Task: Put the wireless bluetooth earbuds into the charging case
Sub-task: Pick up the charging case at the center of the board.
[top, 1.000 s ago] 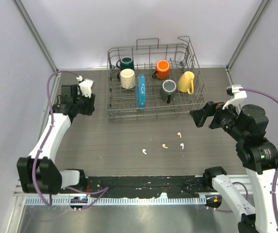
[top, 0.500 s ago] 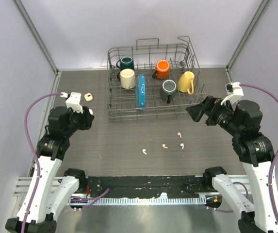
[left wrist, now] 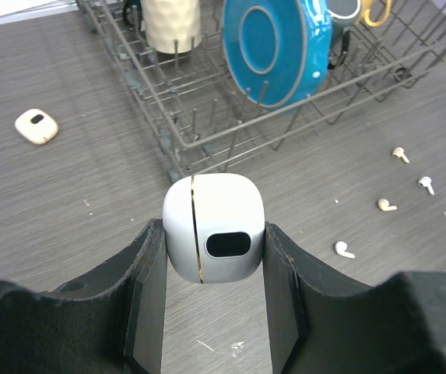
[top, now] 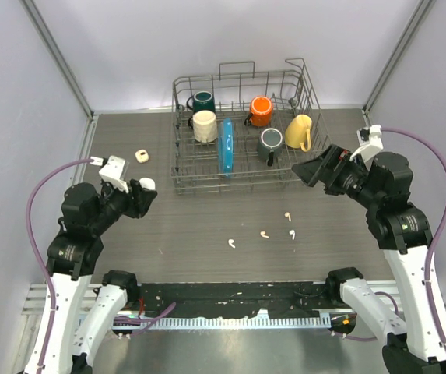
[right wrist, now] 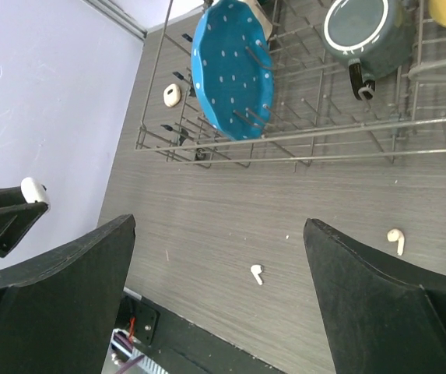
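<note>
Four white earbuds (top: 264,234) lie loose on the grey table (top: 191,222), spread out and well apart from each other. From the left gripper (left wrist: 213,248) they sit ahead and off to its right. From the right gripper (right wrist: 219,226) they lie below and in front of its fingers, one of them showing between its fingertips in the right wrist view.

The left gripper is clamped on a white charging case (left wrist: 213,238). This is a rounded shell with a thin gold seam and a dark oval window, pinched on both sides by the black fingers and held clear of the table. The right gripper has its jaws spread wide with nothing between them.

A second, cream case (left wrist: 36,127) rests on the table ahead of the left gripper and to its left.

Straight ahead of both grippers stands a wire dish rack (top: 242,167). It holds an upright blue plate (top: 226,146) and five mugs: dark teal (top: 202,100), cream (top: 204,125), orange (top: 261,110), grey (top: 270,142) and yellow (top: 300,131).
</note>
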